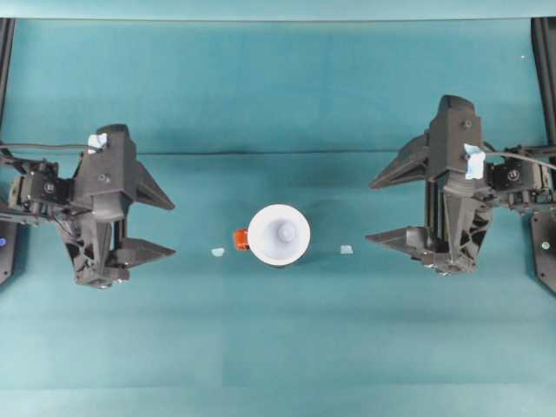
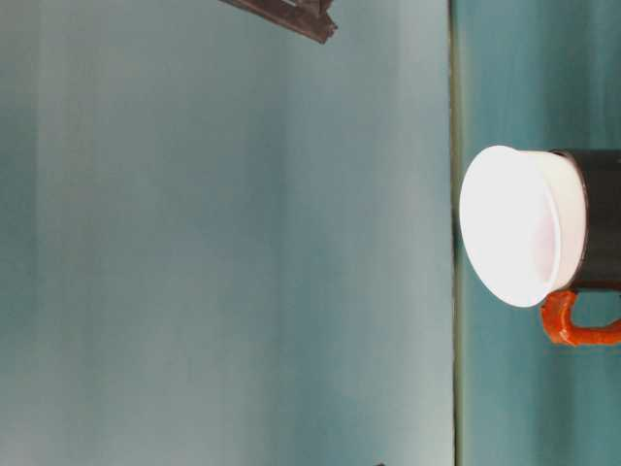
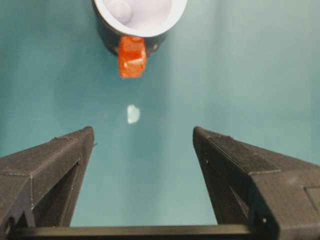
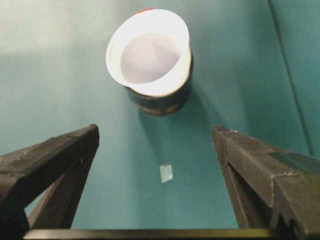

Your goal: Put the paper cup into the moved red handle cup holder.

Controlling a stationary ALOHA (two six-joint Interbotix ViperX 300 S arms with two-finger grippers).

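Observation:
The white paper cup (image 1: 278,234) sits inside the black red handle cup holder (image 4: 162,102) at the table's middle, its flaring rim above the holder's top. The orange-red handle (image 1: 241,239) sticks out toward the left arm. From table level the paper cup (image 2: 519,225) rests in the red handle cup holder (image 2: 602,218). My left gripper (image 1: 162,228) stands open well left of the holder, with nothing between its fingers. My right gripper (image 1: 380,208) stands open well to the right, also holding nothing. The left wrist view has the paper cup (image 3: 147,10), the holder (image 3: 112,37) and its handle (image 3: 132,56) ahead.
Two small pale tape marks lie on the teal table, one left of the holder (image 1: 217,253) and one right of it (image 1: 347,250). Black frame rails run along the table's left and right edges (image 1: 546,69).

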